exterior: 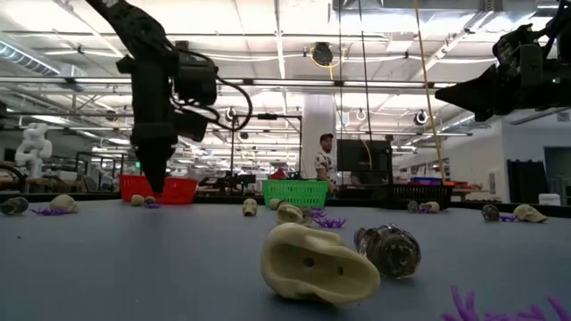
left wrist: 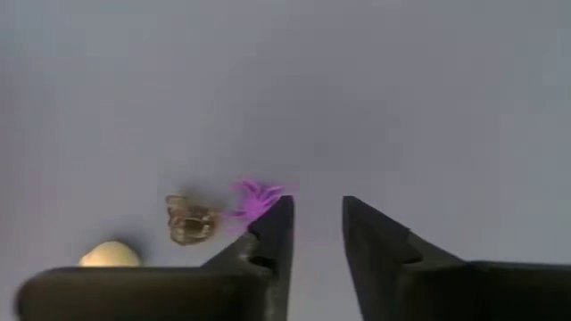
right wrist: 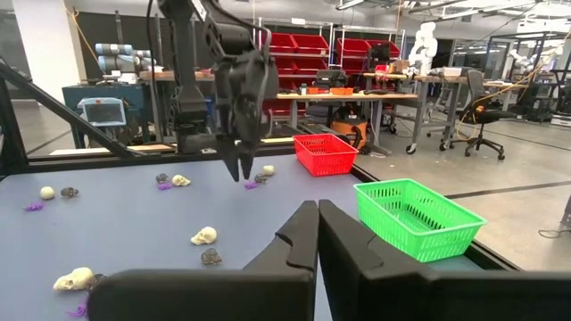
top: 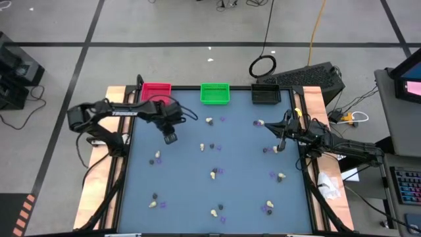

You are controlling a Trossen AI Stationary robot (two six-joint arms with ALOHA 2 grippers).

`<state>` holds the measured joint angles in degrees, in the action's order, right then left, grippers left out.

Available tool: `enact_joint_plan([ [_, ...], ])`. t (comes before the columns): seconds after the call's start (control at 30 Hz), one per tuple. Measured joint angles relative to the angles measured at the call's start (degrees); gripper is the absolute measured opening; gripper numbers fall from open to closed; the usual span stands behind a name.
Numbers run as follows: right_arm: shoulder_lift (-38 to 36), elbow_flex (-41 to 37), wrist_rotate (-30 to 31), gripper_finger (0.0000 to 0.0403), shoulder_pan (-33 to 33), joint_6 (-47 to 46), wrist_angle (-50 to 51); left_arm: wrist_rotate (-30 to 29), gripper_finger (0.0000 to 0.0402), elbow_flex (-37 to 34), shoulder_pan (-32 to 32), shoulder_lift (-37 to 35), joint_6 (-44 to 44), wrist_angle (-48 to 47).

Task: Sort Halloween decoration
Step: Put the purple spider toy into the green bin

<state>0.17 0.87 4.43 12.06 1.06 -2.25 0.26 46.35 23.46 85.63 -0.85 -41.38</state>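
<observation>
While your left gripper (left wrist: 317,234) hung above the blue table (top: 243,164) just in front of the red bin (top: 156,90), its jaws stood slightly parted and empty. A purple trinket (left wrist: 256,200) lay off the outer side of one fingertip rather than between the jaws, with a dark lump (left wrist: 190,219) and a cream lump (left wrist: 111,256) beyond it. Farther from that bin, your right gripper (right wrist: 318,234) waited closed on nothing. More trinkets lay scattered across the table, none blocking the left gripper's descent.
</observation>
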Motion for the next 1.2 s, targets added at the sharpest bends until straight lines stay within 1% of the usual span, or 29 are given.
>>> enact_joint_plan([
  [0.1, 0.0, 0.0, 0.0, 0.0000, 0.0, 0.0, 0.0, -2.1, 0.0133, 0.0, 0.0, 1.9, 1.9, 0.1],
  [0.17, 0.0, 0.0, 0.0, 0.0000, 0.0, 0.0, 0.0, -3.1, 0.0144, 0.0, 0.0, 3.1, 3.8, 0.5],
  [0.33, 0.0, 0.0, 0.0, 0.0000, 0.0, 0.0, 0.0, -6.6, 0.0145, 0.2, 0.0, 5.7, 6.2, 1.5],
  [0.43, 0.0, 0.0, 0.0, 0.0000, 0.0, 0.0, 0.0, -6.8, 0.0132, 0.3, -0.1, 6.6, 6.2, 2.0],
  [0.5, 0.0, 0.0, 0.0, 0.0000, 0.0, 0.0, 0.0, -6.8, 0.0115, 0.3, -0.1, 6.6, 6.2, 2.0],
  [0.73, 0.0, 0.0, 0.0, 0.0000, 0.0, 0.0, 0.0, -6.0, 0.0020, 1.4, -0.2, 6.8, 5.7, 1.0],
  [0.77, 0.0, 0.0, 0.0, 0.0000, 0.0, 0.0, 0.0, -6.4, 0.0011, 1.9, -0.4, 6.9, 5.7, 0.8],
  [0.8, 0.0, 0.0, 0.0, 0.0000, 0.0, 0.0, 0.0, -7.1, 0.0008, 2.9, -0.6, 7.1, 5.7, 0.7],
  [0.9, 0.0, 0.0, 0.0, 0.0000, 0.0, 0.0, 0.0, -6.9, 0.0012, 6.7, -0.7, 6.9, 5.6, -1.4],
  [1.03, 0.0, 0.0, 0.0, 0.0000, 0.0, 0.0, 0.0, -2.7, 0.0013, 13.0, 0.1, 7.0, 3.9, -1.7],
  [1.1, 0.0, 0.0, 0.0, 0.0000, 0.0, 0.0, 0.0, -0.5, 0.0013, 16.6, 1.9, 6.9, 2.0, 0.8],
  [1.2, 0.0, 0.0, 0.0, 0.0000, 0.0, 0.0, 0.0, 0.8, 0.0009, 20.9, 4.8, 7.7, 0.2, 7.3],
])
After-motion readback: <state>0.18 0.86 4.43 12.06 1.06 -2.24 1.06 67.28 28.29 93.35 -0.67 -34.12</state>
